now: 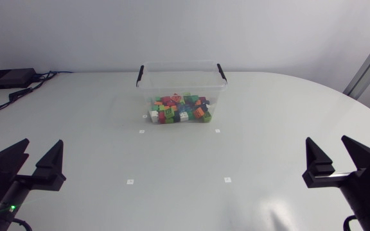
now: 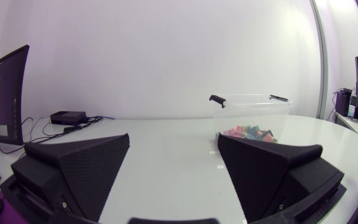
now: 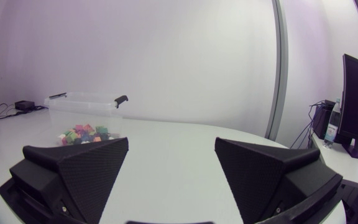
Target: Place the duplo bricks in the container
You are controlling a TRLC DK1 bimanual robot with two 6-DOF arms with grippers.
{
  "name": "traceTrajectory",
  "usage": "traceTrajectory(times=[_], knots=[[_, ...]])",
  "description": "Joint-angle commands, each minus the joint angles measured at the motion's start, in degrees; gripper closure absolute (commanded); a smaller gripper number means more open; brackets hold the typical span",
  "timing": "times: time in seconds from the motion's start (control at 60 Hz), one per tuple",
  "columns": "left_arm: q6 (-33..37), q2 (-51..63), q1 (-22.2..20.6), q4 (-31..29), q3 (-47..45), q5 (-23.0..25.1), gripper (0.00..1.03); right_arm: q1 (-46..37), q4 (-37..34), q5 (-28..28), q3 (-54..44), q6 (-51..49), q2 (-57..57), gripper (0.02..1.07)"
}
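Note:
A clear plastic container (image 1: 182,80) with black handle clips stands at the far middle of the table, and several colourful duplo bricks (image 1: 180,109) lie heaped inside it. My left gripper (image 1: 34,162) rests open near the front left edge, nothing between its fingers. At the front right my right gripper (image 1: 339,162) is open and empty too. In the left wrist view the container (image 2: 251,106) is well ahead of my left gripper (image 2: 173,155). The right wrist view shows the container (image 3: 86,104) far ahead of my right gripper (image 3: 171,158), with bricks (image 3: 82,134) in it.
Small white markers (image 1: 218,131) dot the white table (image 1: 178,167) around the container and nearer the front. A black box with cables (image 1: 8,78) sits at the far left corner.

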Motion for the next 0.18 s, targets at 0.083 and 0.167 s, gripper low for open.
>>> traceTrajectory(times=[0.083, 0.167], knots=[[-1.34, 0.21, -0.49, -0.21, -0.99, -0.73, 0.04, -0.71, -0.8, -0.8, -1.96, 2.66, -1.41, 0.07], [-1.34, 0.21, -0.49, -0.21, -0.99, -0.73, 0.04, -0.71, -0.8, -0.8, -1.96, 2.66, -1.41, 0.07]])
